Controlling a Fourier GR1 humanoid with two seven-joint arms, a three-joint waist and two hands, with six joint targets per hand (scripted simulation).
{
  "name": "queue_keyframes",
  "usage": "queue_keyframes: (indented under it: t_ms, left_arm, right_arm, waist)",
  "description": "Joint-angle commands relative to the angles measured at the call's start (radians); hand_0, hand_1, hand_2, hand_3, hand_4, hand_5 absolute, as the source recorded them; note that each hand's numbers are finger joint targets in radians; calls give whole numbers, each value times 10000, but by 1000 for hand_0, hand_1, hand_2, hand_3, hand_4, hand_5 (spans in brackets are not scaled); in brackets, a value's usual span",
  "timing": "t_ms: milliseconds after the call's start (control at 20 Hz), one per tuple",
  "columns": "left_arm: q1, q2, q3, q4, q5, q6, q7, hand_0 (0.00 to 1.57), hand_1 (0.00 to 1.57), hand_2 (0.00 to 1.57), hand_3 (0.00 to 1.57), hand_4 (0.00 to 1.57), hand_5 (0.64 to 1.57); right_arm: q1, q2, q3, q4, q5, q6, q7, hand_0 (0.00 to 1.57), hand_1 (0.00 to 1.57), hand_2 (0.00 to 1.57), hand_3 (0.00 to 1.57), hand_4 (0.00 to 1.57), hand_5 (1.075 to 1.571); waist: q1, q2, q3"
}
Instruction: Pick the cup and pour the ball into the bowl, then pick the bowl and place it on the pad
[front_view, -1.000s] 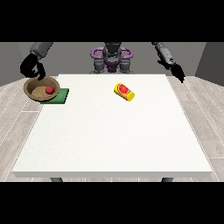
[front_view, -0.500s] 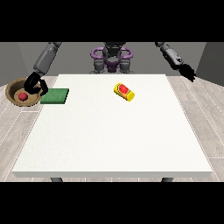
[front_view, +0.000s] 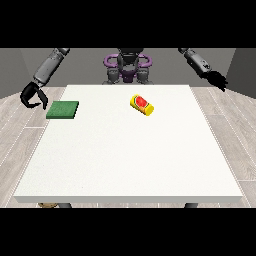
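Yellow cup (front_view: 142, 104) lying on table (front_view: 125, 160)

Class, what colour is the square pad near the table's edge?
Dark green; the pad shows best in the front view.

Bare room: white table (front_view: 130, 150), plank floor (front_view: 20, 135)

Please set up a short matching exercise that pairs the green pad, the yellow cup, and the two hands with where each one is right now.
Things:
1. green pad
2. yellow cup
3. hand at the view's left
4. hand at the view's right

Places or states:
A. lying on its side near the table's far middle
B. past the table's far right corner, off the table
C. flat at the table's far left corner
D. curled and holding nothing, just off the table's left edge beside the pad

Pairs: 1-C, 2-A, 3-D, 4-B
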Motion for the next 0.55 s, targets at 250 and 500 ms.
queue_keyframes:
  t_ms: [250,500]
  left_arm:
    - [457,87,16,-791,410,-287,844,0,0,0,0,883,1213]
    - [638,-260,-384,106,-88,-162,703,0,0,0,0,883,1213]
  right_arm:
    - [-577,-1154,-665,618,-549,963,611,0,0,483,31,0,1297]
    - [-941,96,-648,-130,-1048,1668,354,0,0,102,369,501,1371]
  waist:
    - [-81,-498,-12]
    - [-164,-1708,-38]
